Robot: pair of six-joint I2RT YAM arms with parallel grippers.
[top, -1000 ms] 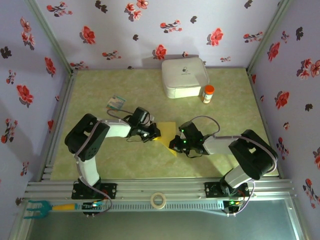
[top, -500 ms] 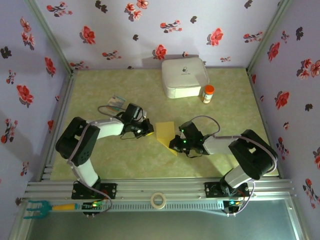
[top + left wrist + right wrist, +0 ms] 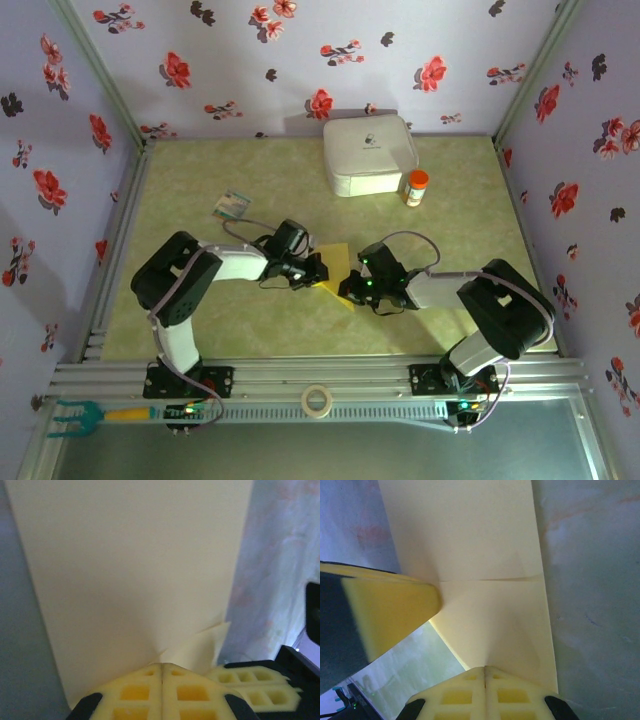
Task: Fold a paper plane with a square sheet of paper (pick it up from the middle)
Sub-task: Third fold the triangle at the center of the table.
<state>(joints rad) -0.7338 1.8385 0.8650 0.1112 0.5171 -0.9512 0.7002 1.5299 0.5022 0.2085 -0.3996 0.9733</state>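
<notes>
We are folding the square sheet of paper, left jaws and right jaws both closed on it; next we are probably needing careful edge alignment.

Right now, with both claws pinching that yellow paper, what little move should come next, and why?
Probably lay the square sheet of paper down on the table so the fold can be pressed sharp. The left gripper and the right gripper are both shut on its edges, and the crease across it looks faint.
</notes>
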